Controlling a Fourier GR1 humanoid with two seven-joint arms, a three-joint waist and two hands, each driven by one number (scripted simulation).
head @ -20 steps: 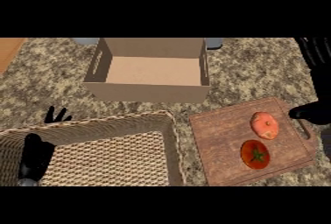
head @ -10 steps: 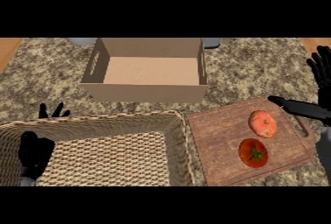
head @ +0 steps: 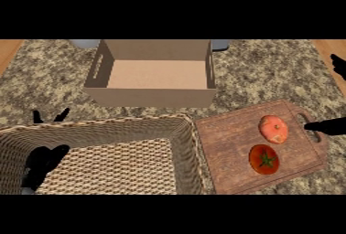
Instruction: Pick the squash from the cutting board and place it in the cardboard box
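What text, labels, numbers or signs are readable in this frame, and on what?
None: no text, number or sign shows anywhere.
The cardboard box has plain walls with no print or label.
The cutting board, the wicker basket, the squash and the tomato carry no markings.

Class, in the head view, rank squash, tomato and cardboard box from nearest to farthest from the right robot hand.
1. Squash, on the cutting board, just left of the right robot hand.
2. Tomato, on the board, below the squash.
3. Cardboard box, far off at upper left.
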